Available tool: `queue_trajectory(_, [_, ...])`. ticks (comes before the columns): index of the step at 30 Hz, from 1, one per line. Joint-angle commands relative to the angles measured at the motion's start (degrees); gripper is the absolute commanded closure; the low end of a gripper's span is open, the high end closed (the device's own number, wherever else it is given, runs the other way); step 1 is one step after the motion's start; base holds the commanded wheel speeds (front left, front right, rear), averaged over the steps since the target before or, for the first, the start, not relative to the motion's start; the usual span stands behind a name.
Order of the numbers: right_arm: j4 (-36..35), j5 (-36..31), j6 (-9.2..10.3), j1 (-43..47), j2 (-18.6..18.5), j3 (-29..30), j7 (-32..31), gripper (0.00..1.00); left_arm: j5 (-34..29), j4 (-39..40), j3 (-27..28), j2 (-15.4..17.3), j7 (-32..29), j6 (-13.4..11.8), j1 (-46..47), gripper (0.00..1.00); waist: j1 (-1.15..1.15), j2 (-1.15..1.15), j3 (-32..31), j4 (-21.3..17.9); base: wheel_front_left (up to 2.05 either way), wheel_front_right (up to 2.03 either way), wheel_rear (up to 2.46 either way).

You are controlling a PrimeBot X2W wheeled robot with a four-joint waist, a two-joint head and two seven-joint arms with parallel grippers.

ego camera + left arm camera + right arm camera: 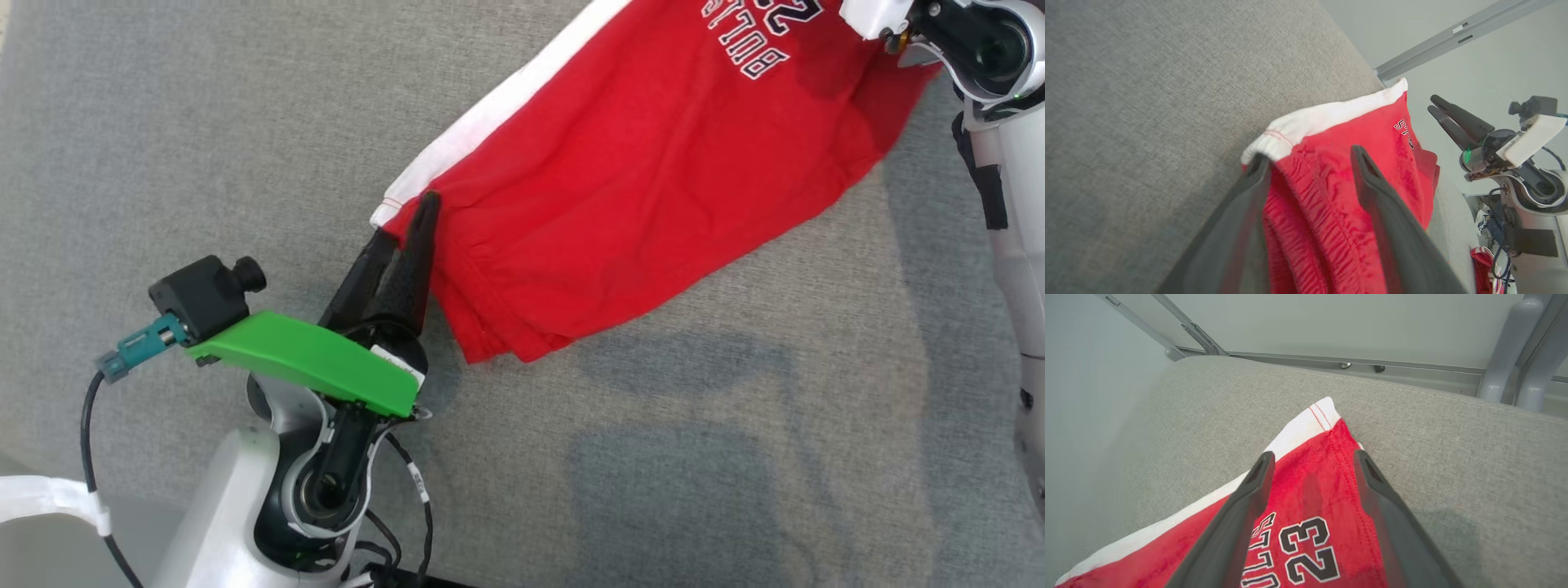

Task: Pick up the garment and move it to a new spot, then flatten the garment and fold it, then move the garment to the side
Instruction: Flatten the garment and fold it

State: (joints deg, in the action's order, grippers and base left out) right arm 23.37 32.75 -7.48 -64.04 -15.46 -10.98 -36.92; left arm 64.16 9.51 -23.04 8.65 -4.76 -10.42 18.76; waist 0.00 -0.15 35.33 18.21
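On cushion (204, 122), garment (637, 188) waistband sits inside left gripper (404, 216), clamp unclear; right gripper (1430, 103) parted above far end.

Grey cushion (163, 122) bare left of garment (637, 180); metal frame (1298, 360) behind.

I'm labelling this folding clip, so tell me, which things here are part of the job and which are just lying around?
Part of the job: red shorts, left end effector, right end effector, grey cushion.
Just lying about: metal rails behind the cushion, grey posts, red-and-white clutter beside the robot.
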Motion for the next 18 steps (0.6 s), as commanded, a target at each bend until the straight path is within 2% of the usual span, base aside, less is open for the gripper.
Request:
queue_trajectory(1, [-1.47, 1.32, -0.02, -0.39, -1.22, -0.59, -1.02, 0.0, -0.76, 0.71, 0.4, 1.05, 0.32, -0.8, -1.01, 0.0, 0.0, 0.15, -0.84, -1.56, 0.0, 0.0, 0.0])
queue_trajectory(5, [-4.14, 0.98, -0.02, 1.44, -5.02, -2.57, -2.87, 0.0, -7.24, 3.38, -0.24, 5.74, 1.7, -2.46, -2.65, 0.0, 0.0, 0.15, -1.39, -2.93, 0.0, 0.0, 0.0])
queue_trajectory(6, [-4.14, 0.98, -0.02, 1.44, -5.02, -2.57, -2.87, 0.0, -7.24, 3.38, -0.24, 5.74, 1.7, -2.46, -2.65, 0.0, 0.0, 0.15, -1.39, -2.93, 0.0, 0.0, 0.0])
queue_trajectory(10, [-5.72, 1.67, -0.02, 3.88, -8.0, -3.39, -2.63, 0.0, -14.8, 5.87, -0.67, 9.74, 4.7, -5.3, -4.9, 0.0, 0.0, 0.15, -1.53, -2.53, 0.0, 0.0, 0.0])
queue_trajectory(13, [-4.97, 1.74, -0.02, 4.95, -8.24, -3.28, -3.69, 0.0, -17.26, 7.53, -0.79, 10.06, 6.56, -6.64, -6.02, 0.0, 0.0, 0.15, -0.72, -1.84, 0.0, 0.0, 0.0])
queue_trajectory(18, [-2.99, 1.78, -0.02, 5.59, -8.54, -4.06, -7.71, 0.0, -20.52, 7.78, -1.43, 9.98, 10.16, -6.26, -5.81, 0.0, 0.0, 0.15, -0.13, 0.45, 0.0, 0.0, 0.0])
